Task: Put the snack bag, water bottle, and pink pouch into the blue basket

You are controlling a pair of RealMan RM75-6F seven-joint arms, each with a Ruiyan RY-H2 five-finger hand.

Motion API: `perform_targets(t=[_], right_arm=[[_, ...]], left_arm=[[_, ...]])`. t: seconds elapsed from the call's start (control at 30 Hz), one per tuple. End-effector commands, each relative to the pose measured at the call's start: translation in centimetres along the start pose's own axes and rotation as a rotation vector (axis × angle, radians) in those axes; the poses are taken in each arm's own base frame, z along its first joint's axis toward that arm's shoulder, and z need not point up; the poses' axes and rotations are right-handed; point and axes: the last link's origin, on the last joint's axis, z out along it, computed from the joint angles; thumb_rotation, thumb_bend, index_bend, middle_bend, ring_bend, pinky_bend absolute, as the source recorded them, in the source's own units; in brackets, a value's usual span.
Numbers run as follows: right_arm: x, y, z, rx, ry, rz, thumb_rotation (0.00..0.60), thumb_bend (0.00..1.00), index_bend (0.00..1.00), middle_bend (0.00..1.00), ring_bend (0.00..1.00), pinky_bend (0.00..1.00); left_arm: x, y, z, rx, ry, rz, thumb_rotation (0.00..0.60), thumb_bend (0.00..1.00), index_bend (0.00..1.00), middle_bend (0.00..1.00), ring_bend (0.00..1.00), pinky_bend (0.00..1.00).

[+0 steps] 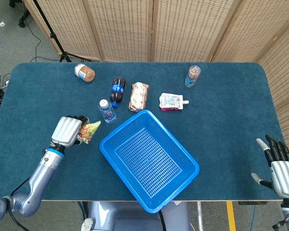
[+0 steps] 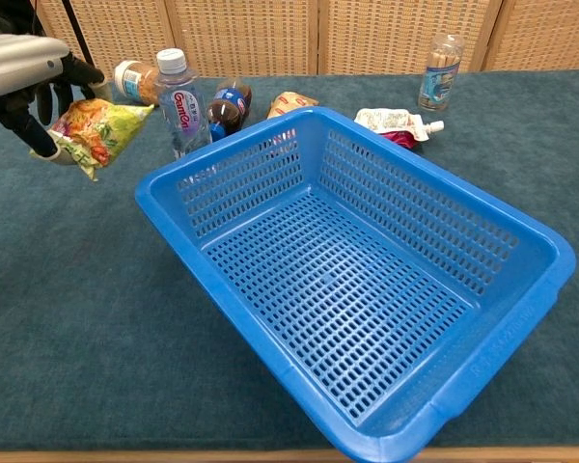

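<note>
My left hand grips the snack bag by one end, lifted off the tabletop just left of the blue basket; it looks light, soft and crinkly, likely to slip.

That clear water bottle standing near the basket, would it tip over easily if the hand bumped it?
Probably yes. The water bottle stands upright, tall and narrow, so a knock near its cap would likely topple it. It is round, so it might then roll toward the cola bottle lying beside it.
</note>
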Motion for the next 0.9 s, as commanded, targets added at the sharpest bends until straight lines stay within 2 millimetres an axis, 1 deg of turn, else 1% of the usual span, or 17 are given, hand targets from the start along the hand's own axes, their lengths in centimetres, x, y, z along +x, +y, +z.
perform_targets(t=[0.03, 0.07, 0.17, 0.23, 0.33, 0.43, 0.5, 0.53, 0.57, 0.6, 0.63, 0.67, 0.7, 0.77, 0.8, 0.9], right_arm=[[0.0, 0.0, 0.0, 0.0, 0.001, 0.0, 0.6, 0.16, 0.1, 0.0, 0.0, 0.04], [0.0, 0.0, 0.0, 0.0, 0.001, 0.001, 0.6, 0.16, 0.1, 0.0, 0.0, 0.04], [0.0, 0.0, 0.0, 0.001, 0.0, 0.004, 0.6, 0.16, 0.1, 0.0, 0.0, 0.04], [0.1, 0.0, 0.0, 0.003, 0.001, 0.007, 0.6, 0.16, 0.1, 0.0, 0.0, 0.04], [0.2, 0.0, 0.0, 0.004, 0.003, 0.012, 0.6, 0.16, 0.1, 0.0, 0.0, 0.04], [0.2, 0.1, -0.1, 0.001, 0.005, 0.019, 0.6, 0.16, 0.1, 0.0, 0.0, 0.04], [0.3, 0.2, -0.1, 0.0, 0.006, 0.023, 0.6, 0.16, 0.1, 0.0, 0.0, 0.04], [0.4, 0.2, -0.1, 0.0, 0.007, 0.026, 0.6, 0.16, 0.1, 0.0, 0.0, 0.04], [0.4, 0.2, -0.1, 0.001, 0.008, 0.029, 0.6, 0.16, 0.1, 0.0, 0.0, 0.04], [0.4, 0.3, -0.1, 0.002, 0.009, 0.032, 0.6, 0.16, 0.1, 0.0, 0.0, 0.04], [0.5, 0.3, -0.2, 0.003, 0.01, 0.035, 0.6, 0.16, 0.1, 0.0, 0.0, 0.04], [0.5, 0.3, -0.2, 0.003, 0.012, 0.039, 0.6, 0.16, 0.1, 0.0, 0.0, 0.04], [0.5, 0.3, -0.2, 0.003, 0.012, 0.04, 0.6, 0.16, 0.1, 0.0, 0.0, 0.04], [0.6, 0.4, -0.2, 0.001, 0.012, 0.044, 0.6, 0.16, 0.1, 0.0, 0.0, 0.04], [0.6, 0.4, -0.2, 0.0, 0.012, 0.045, 0.6, 0.16, 0.11, 0.0, 0.0, 0.04], [0.6, 0.5, -0.2, -0.003, 0.012, 0.047, 0.6, 0.16, 0.1, 0.0, 0.0, 0.04]], left_arm=[[1.1, 1.6, -0.1, -0.063, 0.054, -0.037, 0.6, 0.36, 0.85, 0.48, 0.5, 0.51], [1.3, 2.7, -0.1, -0.099, 0.069, -0.056, 0.6, 0.36, 0.85, 0.48, 0.5, 0.51], [1.4, 4.4, 0.0, -0.151, 0.085, -0.081, 0.6, 0.36, 0.85, 0.48, 0.5, 0.51], [1.3, 6.1, 0.2, -0.194, 0.084, -0.101, 0.6, 0.36, 0.85, 0.48, 0.5, 0.51], [1.1, 8.1, 0.6, -0.232, 0.083, -0.108, 0.6, 0.36, 0.85, 0.48, 0.5, 0.51], [0.7, 9.7, 0.9, -0.258, 0.073, -0.108, 0.6, 0.35, 0.85, 0.48, 0.5, 0.51], [0.4, 10.5, 1.1, -0.261, 0.059, -0.105, 0.6, 0.33, 0.85, 0.47, 0.49, 0.51], [0.1, 10.9, 1.2, -0.261, 0.049, -0.106, 0.6, 0.31, 0.81, 0.43, 0.47, 0.51], [-0.1, 11.2, 1.2, -0.261, 0.036, -0.104, 0.6, 0.29, 0.74, 0.35, 0.41, 0.49], [-0.4, 11.5, 1.1, -0.261, 0.021, -0.098, 0.6, 0.26, 0.61, 0.23, 0.31, 0.44], [-0.6, 11.7, 1.1, -0.259, 0.007, -0.09, 0.6, 0.24, 0.5, 0.15, 0.22, 0.38], [-0.9, 12.1, 1.1, -0.262, -0.011, -0.077, 0.6, 0.22, 0.35, 0.05, 0.1, 0.26], [-1.1, 12.2, 1.1, -0.262, -0.017, -0.067, 0.6, 0.2, 0.28, 0.01, 0.04, 0.18], [-1.2, 12.4, 1.2, -0.256, -0.016, -0.053, 0.6, 0.18, 0.2, 0.0, 0.0, 0.1], [-1.2, 12.4, 1.2, -0.253, -0.014, -0.051, 0.6, 0.16, 0.18, 0.0, 0.0, 0.09], [-1.2, 12.2, 1.3, -0.233, -0.004, -0.057, 0.6, 0.13, 0.16, 0.0, 0.0, 0.08]])
